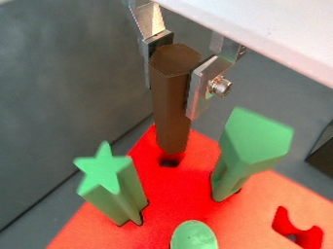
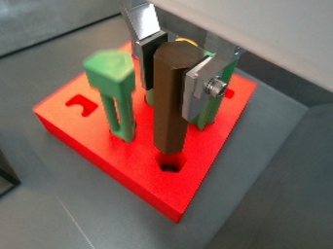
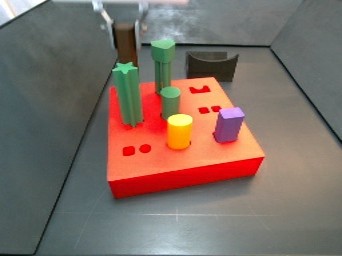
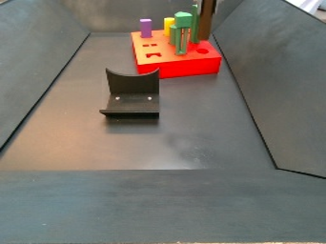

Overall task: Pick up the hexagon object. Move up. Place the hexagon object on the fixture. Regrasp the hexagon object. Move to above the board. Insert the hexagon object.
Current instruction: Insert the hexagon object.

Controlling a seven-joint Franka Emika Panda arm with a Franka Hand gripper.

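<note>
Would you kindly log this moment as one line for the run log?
phase: insert | gripper: shut on dark brown post, above board corner | pose: upright, over hole

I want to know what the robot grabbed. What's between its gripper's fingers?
A brown post stands upright between the gripper's fingers, its lower end near a hole in the board. Both wrist views show it.
</note>
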